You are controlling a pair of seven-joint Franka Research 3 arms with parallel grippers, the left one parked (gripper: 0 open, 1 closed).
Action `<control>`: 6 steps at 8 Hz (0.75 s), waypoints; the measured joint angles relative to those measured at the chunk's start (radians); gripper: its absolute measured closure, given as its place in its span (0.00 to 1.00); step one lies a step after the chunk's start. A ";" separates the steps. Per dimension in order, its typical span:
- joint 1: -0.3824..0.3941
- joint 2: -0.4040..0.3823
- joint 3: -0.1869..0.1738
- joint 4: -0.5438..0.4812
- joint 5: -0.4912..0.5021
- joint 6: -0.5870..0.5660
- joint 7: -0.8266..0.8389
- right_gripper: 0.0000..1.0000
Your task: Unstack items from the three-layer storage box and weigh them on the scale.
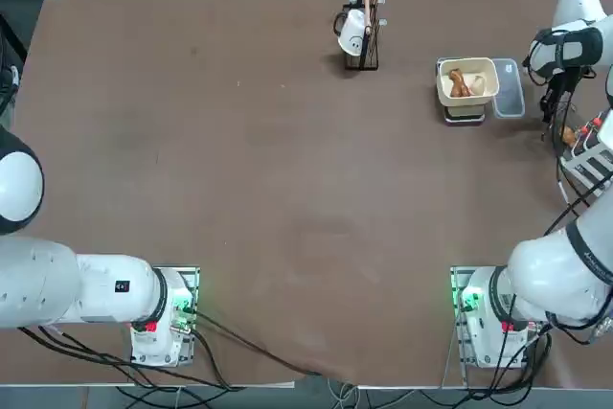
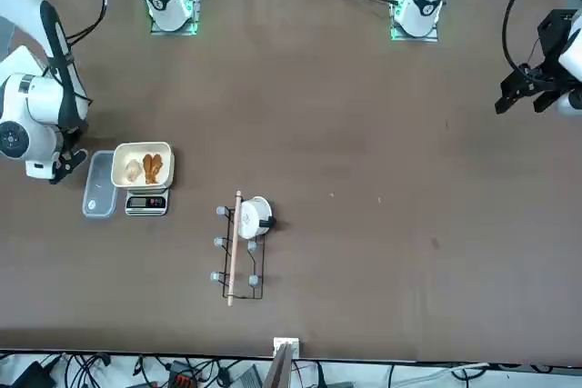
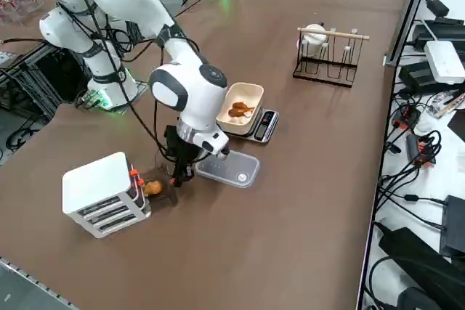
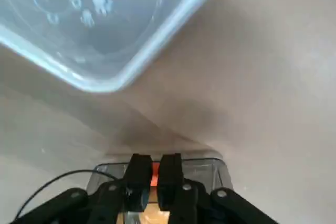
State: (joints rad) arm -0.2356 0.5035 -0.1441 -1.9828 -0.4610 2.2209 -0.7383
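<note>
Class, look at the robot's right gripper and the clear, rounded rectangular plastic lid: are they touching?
Apart. The right wrist view shows brown tabletop between the right gripper, closed on a red tab, and the lid.

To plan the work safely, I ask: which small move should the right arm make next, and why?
Probably open the right gripper's jaws and release the orange handle: they close on it from both sides, while the clear plastic drawer seems already pulled out from the white tiered storage box, exposing a round orange-brown piece that the jaws could perhaps pick next.
</note>
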 joint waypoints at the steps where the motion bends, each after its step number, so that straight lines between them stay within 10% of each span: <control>1: 0.012 0.005 0.011 0.013 0.027 0.000 0.000 0.89; 6: 0.041 0.022 0.012 0.048 0.033 -0.048 0.003 0.89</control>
State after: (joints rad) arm -0.1947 0.5259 -0.1321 -1.9344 -0.4281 2.1730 -0.7350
